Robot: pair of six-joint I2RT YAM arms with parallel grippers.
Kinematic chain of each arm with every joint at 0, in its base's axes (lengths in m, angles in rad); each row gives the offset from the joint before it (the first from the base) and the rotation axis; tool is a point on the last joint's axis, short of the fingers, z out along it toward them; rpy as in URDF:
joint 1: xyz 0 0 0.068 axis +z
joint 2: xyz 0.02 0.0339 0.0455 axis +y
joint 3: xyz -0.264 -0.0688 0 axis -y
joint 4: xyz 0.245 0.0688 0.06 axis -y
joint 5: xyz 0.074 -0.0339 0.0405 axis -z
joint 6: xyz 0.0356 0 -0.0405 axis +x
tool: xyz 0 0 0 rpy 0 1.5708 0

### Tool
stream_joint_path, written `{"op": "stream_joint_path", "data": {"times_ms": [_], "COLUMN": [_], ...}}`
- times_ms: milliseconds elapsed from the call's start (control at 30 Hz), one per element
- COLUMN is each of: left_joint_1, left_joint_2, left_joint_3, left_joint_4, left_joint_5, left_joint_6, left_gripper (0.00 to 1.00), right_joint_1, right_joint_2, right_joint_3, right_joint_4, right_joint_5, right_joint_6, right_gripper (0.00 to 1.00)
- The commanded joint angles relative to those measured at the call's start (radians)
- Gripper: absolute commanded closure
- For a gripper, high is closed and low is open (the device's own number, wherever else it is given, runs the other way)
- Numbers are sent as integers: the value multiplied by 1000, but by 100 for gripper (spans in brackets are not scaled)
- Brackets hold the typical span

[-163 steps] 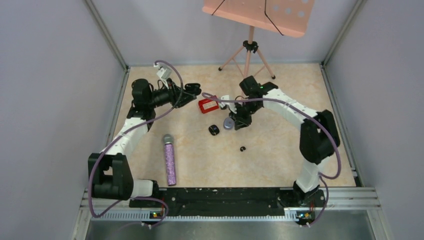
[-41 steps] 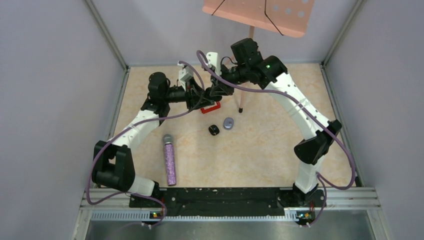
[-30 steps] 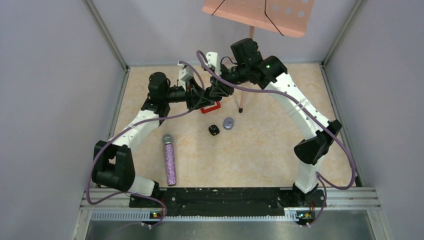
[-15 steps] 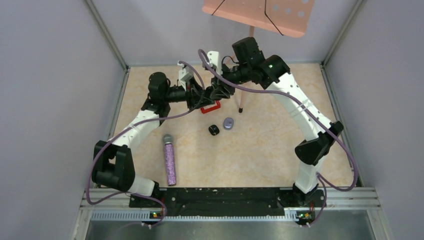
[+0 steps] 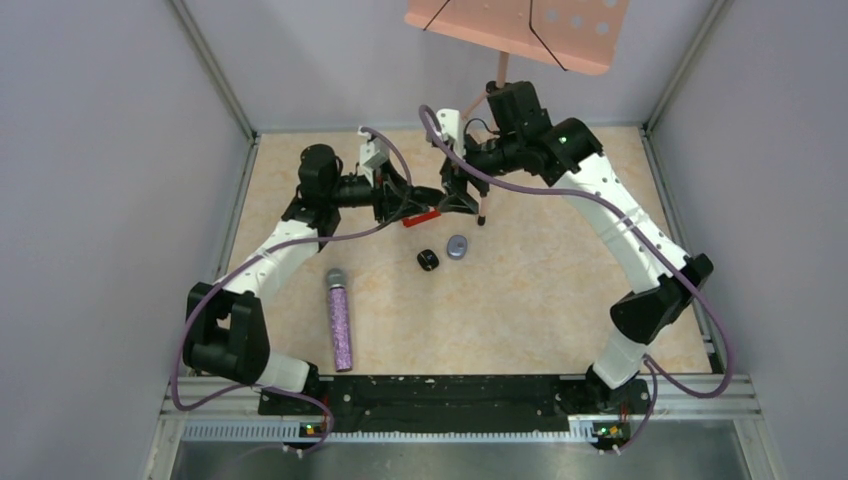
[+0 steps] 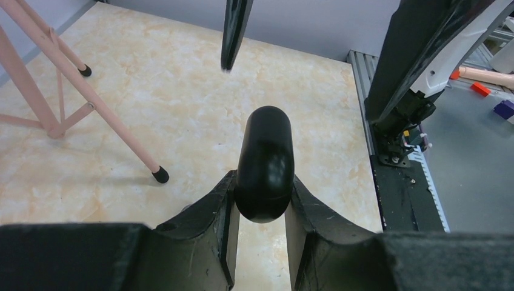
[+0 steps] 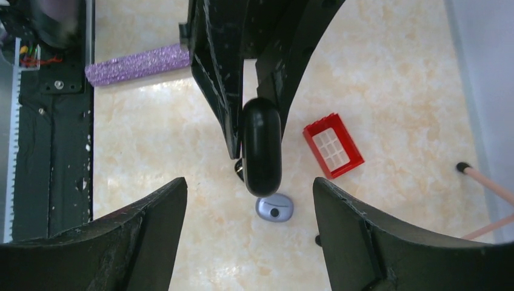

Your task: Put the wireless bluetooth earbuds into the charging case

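Observation:
My left gripper (image 5: 412, 195) (image 6: 260, 182) is shut on a smooth black oval charging case (image 6: 264, 162) (image 7: 262, 147), held in the air and pointing at the right arm. The case sticks out past the fingers. My right gripper (image 5: 458, 198) (image 7: 250, 242) faces it a short way off, jaws wide open and empty. One right finger (image 6: 234, 29) hangs above the case in the left wrist view. On the table below lie a lavender oval case (image 5: 457, 247) (image 7: 274, 209) and a small black piece (image 5: 428, 260). I cannot tell whether that piece is an earbud.
A red open box lies under the left gripper. A glittery purple microphone (image 5: 340, 320) (image 7: 136, 63) lies at the front left. The pink music stand (image 5: 497, 90) is at the back, one foot (image 5: 481, 219) near the right gripper. Grey walls enclose three sides.
The right gripper has opened wide and drawn back to the right, away from the black case. The left gripper has moved to the right with the case in it.

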Motion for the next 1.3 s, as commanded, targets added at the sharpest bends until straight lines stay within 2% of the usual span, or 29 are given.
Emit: {"op": "stream_joint_path", "data": {"times_ms": [0,133,167,233,300,500,600,767,1000,1167,1267], "left_joint_1": [-4,-3,3,16,26,25,20,16,-39,-77,-78], "left_joint_2": [-41,-20,-10,13,42,80,94,124,169,217,218], "left_joint_3": [55,67,56,30,5,-21,-79,-245,-318,-259,-241], "left_joint_4": [-89,-333,-359,-392,-406,-505,-488,-345,-331,-446,-506], "left_joint_5": [-13,-153,-206,-262,-270,-318,-305,-259,-299,-418,-501], "left_joint_6": [74,160,140,-2,-117,-143,-204,-338,-366,-358,-342], "left_gripper": [100,100,100,100,100,100,100,100,100,74,65], "right_joint_1": [-17,-81,-90,-95,-98,-143,-203,-228,-230,-231,-231], "right_joint_2": [6,-54,-73,-110,-145,-172,-168,-189,-223,-237,-245], "right_joint_3": [-74,-234,-281,-373,-434,-513,-514,-529,-571,-581,-581], "right_joint_4": [23,92,124,162,191,309,365,421,436,405,406], "right_joint_5": [-6,-25,-11,50,118,313,351,375,417,371,368], "right_joint_6": [-55,30,54,85,92,208,320,415,494,421,396], "right_gripper": [26,26,26,26,26,24,24,24,20,16,15]}}
